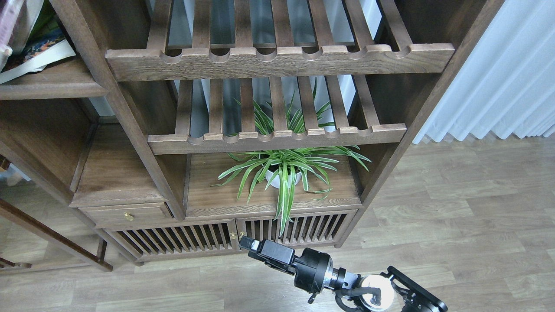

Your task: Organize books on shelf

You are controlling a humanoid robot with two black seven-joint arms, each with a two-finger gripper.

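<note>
The paperback books (30,47) are lying at the top left on the solid flat dark-brown wooden shelf (56,84), while the black right gripper (245,242) is hovering low before the cabinet, its grip state unreadable

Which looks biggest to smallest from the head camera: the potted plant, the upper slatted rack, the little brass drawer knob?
1. Upper slatted rack, spanning most of the bookcase width.
2. Potted plant.
3. Brass drawer knob, a tiny dot.
The rack sits nearer the camera, which exaggerates its lead.

Dark-brown shelf (52,82), green-and-white striped plant (286,169) in white pot (274,177), grey-brown floor (455,225).
</note>
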